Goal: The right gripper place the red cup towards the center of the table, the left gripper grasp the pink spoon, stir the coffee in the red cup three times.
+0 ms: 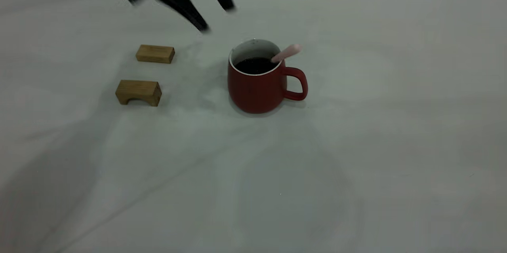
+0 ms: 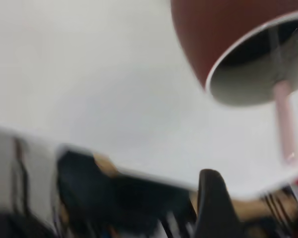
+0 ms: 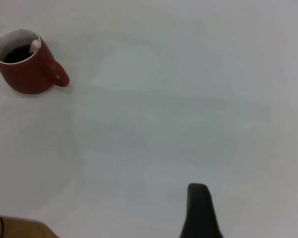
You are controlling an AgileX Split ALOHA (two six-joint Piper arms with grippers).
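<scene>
Pink spoon [image 1: 287,52] in cup [image 1: 257,86], tool [image 1: 217,18] above-left

Left gripper [image 1: 217,17]: black throughout, two long tapered fingers [image 1: 186,11] narrowing to rounded tips, plain and unmarked. Body above them is a dark mass with a lighter grey patch, too blurred to resolve. Right gripper: only one finger [image 3: 199,213] shows in its wrist view, black, matte, with a squared, slightly rounded tip.
</scene>
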